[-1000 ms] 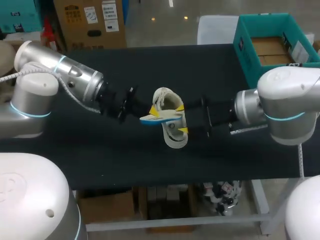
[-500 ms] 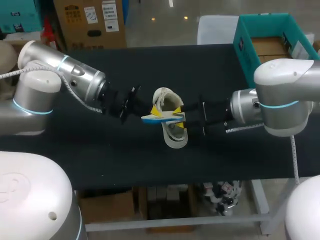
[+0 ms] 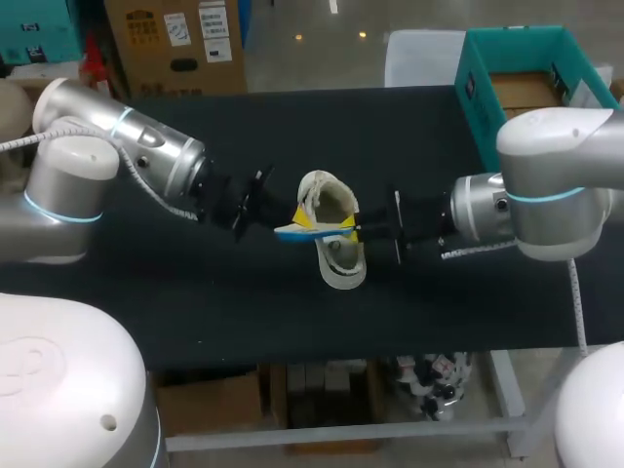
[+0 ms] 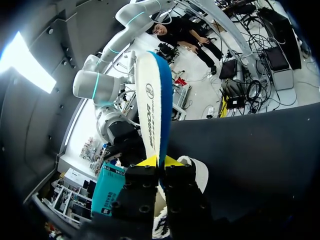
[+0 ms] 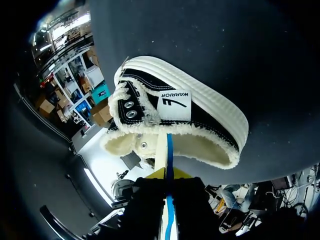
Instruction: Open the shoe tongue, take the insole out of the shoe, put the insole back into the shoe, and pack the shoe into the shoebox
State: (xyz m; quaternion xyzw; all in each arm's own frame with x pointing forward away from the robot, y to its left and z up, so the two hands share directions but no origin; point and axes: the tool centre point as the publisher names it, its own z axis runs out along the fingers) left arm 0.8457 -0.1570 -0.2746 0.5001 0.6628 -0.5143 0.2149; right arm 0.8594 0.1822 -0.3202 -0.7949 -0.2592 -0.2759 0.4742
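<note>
Nearest me, the shoe (image 3: 341,265) lies on the black table (image 3: 244,312), about mid-table between my arms, with its mouth spread wide. Just over that opening the insole (image 3: 308,232) is out of the shoe. My left gripper (image 4: 159,161) pinches one end and my right gripper (image 5: 167,172) the other, both clamped on it. I judge the tongue-opening and removal done. Reinserting the insole comes next, then packing the shoe into the teal shoebox (image 3: 478,112), well apart at the far right corner.

Your right claw (image 3: 348,225) swings in from beside the shoe (image 3: 338,265), now gripping the insole (image 3: 291,234) opposite your left claw (image 3: 301,216).
</note>
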